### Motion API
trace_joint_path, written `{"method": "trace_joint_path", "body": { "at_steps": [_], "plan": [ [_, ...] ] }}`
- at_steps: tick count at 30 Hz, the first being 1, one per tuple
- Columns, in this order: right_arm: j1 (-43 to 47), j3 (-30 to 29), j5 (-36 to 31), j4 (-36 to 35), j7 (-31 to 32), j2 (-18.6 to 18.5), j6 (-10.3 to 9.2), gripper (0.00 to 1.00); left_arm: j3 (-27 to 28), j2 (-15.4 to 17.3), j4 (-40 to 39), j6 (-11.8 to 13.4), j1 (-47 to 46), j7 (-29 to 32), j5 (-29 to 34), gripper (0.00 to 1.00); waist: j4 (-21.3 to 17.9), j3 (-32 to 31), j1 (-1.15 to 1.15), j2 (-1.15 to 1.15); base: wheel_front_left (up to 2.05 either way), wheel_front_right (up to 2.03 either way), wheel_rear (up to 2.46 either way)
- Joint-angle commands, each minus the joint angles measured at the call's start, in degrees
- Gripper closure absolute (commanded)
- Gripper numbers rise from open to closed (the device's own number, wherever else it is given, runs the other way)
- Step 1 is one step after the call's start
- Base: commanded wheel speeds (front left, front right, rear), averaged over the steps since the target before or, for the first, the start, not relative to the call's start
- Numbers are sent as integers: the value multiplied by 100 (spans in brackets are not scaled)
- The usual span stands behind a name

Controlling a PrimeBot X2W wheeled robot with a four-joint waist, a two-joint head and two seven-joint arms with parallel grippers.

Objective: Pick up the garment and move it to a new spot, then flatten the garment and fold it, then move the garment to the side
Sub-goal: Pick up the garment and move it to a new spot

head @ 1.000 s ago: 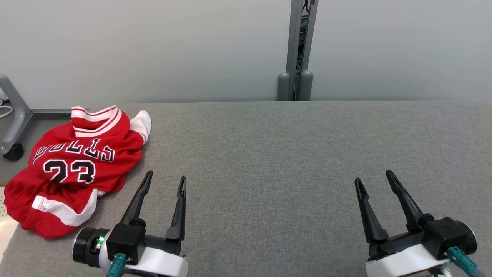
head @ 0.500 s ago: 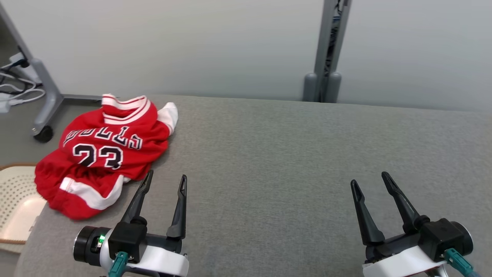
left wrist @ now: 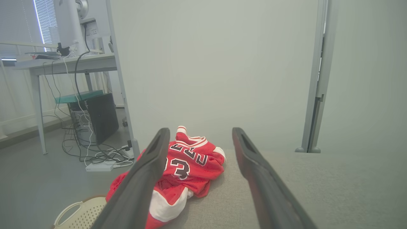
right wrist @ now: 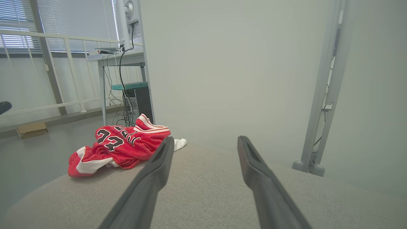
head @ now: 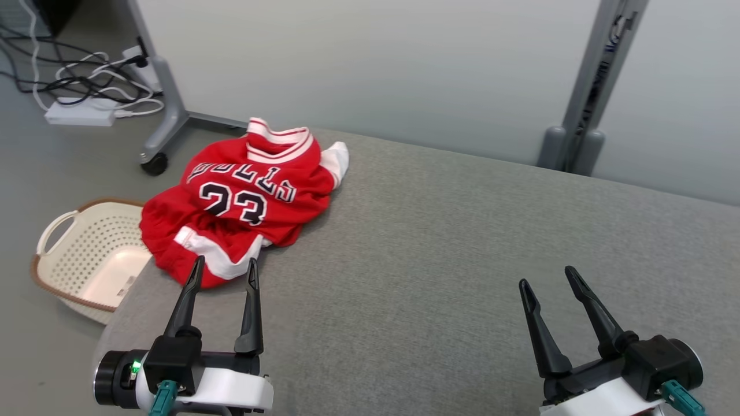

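Your left fingers (head: 184, 300) and right fingers (head: 591, 306) stand wide, holding nothing. Just ahead of the left pair, the red jersey (head: 243, 202) lies crumpled at the far left corner of the tabletop (head: 439, 248). The head view adds a basket (head: 87, 254) on the floor alongside.

Operator: What surfaces am I dealing with?

Spotter: Your garment (head: 248, 196) is soft red cloth, matt, with white cloth bands. The table (head: 462, 242) you're working on is covered in grey woven fabric, slightly rough.

Operator: And the hard parts?

Spotter: Your left gripper (head: 226, 260) and right gripper (head: 546, 275) have matt dark plastic fingers on smooth, glossy white shells. The basket (head: 81, 248) is cream perforated plastic with a brown rim. The post (head: 595, 86) looks to you like smooth grey painted metal.
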Motion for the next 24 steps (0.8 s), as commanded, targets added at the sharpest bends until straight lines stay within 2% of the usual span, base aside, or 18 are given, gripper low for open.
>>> {"method": "trace_joint_path", "body": {
  "at_steps": [1,8,14,20,24],
  "plan": [
    [49,3,-15,-3,-33,-39,8,0,23,24,7,39,32,-24,-12,0,185,-19,0,0,0,0,0],
    [43,35,-25,-11,-33,-39,8,0,28,24,83,167,60,-24,13,0,549,-3,0,0,0,0,0],
    [77,49,-1,-9,-33,-40,8,0,43,23,163,178,78,-24,-51,0,727,20,0,0,0,0,0],
    [3,82,-78,-31,-33,-41,8,0,14,22,147,211,40,-24,-135,0,756,169,0,0,0,0,0],
    [-146,69,-255,-42,-33,-42,8,0,-34,22,101,297,-129,-24,-456,0,682,516,0,0,0,0,0]
  ]
}}
